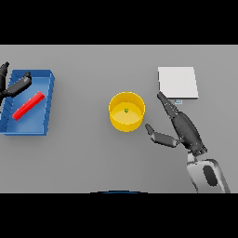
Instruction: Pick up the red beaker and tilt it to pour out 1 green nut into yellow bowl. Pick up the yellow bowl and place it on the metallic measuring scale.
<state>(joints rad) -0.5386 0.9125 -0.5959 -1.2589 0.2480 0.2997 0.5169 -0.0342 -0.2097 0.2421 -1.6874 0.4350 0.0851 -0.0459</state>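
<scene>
While the right hand [183,128] hovers with fingers [165,103] released above the grey worktop [83,158], the yellow bowl [126,112] sits just beside it holding one green nut [126,110]. Farther off, the metallic scale [177,82]; at left, the red beaker [28,105] lies in a blue tray [45,111] under the left hand [16,85], also released.

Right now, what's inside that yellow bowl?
One small green nut lies on the yellow bowl's floor. The near wall hides part of that floor from view.

Blue tray [46,104] on grey table [93,158]
</scene>
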